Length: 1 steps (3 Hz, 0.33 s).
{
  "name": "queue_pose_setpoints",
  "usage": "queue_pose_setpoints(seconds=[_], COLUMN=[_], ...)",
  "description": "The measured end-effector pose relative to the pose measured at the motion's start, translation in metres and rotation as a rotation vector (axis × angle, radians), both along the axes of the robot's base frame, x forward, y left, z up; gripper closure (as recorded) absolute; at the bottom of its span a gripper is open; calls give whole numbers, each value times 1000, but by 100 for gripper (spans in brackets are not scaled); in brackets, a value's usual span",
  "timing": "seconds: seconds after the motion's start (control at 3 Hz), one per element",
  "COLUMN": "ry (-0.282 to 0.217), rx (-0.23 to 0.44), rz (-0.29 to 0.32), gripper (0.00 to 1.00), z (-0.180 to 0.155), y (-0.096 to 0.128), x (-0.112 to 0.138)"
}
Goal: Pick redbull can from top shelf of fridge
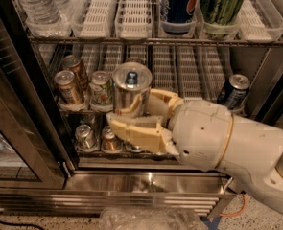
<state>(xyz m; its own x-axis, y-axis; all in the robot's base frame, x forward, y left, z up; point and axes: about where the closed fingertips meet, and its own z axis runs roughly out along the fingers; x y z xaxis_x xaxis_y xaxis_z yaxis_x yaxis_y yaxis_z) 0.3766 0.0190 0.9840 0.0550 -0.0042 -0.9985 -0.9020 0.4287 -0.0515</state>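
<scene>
The redbull can (130, 91), slim and silver with a blue tab on its lid, is held upright in my gripper (140, 113), out in front of the fridge and well below the top shelf. The cream fingers (136, 131) are shut on its lower body. The top shelf (131, 18) has white slotted lane trays with clear fronts. It carries a water bottle (35, 4) at the left, a Pepsi can (179, 4) and a green can (220, 4) at the right. The lane trays in the middle hold nothing.
The fridge's open glass door (11, 128) stands at the left. The middle rack holds several cans (69, 85) at the left and a dark can (233, 91) at the right. More cans (86, 137) sit lower. A crumpled clear plastic bag (150, 219) lies on the floor.
</scene>
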Motion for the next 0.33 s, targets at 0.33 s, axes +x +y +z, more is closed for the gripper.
queue_pose_setpoints(seconds=[0.33], ry=[4], rx=[-1], rz=[10], gripper=[100], z=[-2], y=[1], x=[-4])
